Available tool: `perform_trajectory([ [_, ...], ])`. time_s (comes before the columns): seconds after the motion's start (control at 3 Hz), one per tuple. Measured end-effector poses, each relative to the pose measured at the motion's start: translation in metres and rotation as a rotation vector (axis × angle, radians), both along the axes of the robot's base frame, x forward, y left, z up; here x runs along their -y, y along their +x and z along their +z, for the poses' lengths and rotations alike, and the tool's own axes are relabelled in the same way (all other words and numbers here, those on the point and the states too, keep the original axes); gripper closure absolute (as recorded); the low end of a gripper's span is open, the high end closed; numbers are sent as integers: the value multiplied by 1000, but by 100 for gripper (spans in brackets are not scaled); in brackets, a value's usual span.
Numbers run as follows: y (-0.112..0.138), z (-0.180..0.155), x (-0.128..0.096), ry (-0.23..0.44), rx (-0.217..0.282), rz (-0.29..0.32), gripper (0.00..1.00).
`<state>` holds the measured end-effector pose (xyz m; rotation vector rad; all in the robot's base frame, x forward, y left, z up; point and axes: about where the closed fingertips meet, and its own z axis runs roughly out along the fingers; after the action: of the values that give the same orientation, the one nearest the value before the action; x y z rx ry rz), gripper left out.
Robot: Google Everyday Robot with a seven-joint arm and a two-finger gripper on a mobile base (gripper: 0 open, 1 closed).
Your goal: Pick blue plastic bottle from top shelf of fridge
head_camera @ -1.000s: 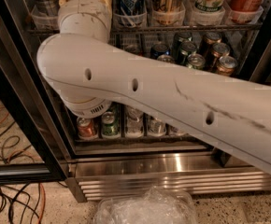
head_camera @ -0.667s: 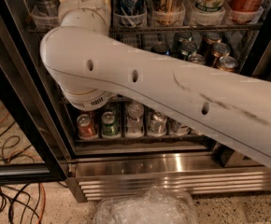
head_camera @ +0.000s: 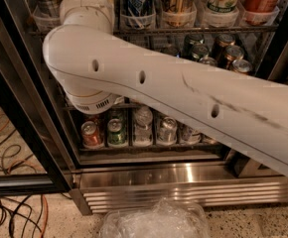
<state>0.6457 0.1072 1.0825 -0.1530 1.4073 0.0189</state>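
My white arm (head_camera: pixel 174 90) crosses the view from the lower right to an elbow at the left, then rises to the wrist (head_camera: pixel 87 6) in front of the fridge's (head_camera: pixel 183 180) top shelf (head_camera: pixel 193 29). The gripper lies beyond the top edge, out of view. The top shelf carries clear plastic cups holding tall cans (head_camera: pixel 136 1). The blue plastic bottle is hidden or out of view; the wrist covers one slot of that row.
Short soda cans (head_camera: pixel 92 133) fill the lower racks behind the arm. The open door's black frame (head_camera: pixel 20 128) stands at the left. Cables (head_camera: pixel 7 152) lie on the floor there. A crumpled clear plastic bag (head_camera: pixel 154 222) sits below the steel base.
The arm's elbow has risen slightly, showing more of the bottom row of cans. The cans and shelves have not moved.
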Motion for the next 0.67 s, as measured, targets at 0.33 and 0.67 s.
perform_trajectory([
  [0.33,0,0,0,0,0,0,100],
  [0.67,-1,2,1,3,6,1,100],
])
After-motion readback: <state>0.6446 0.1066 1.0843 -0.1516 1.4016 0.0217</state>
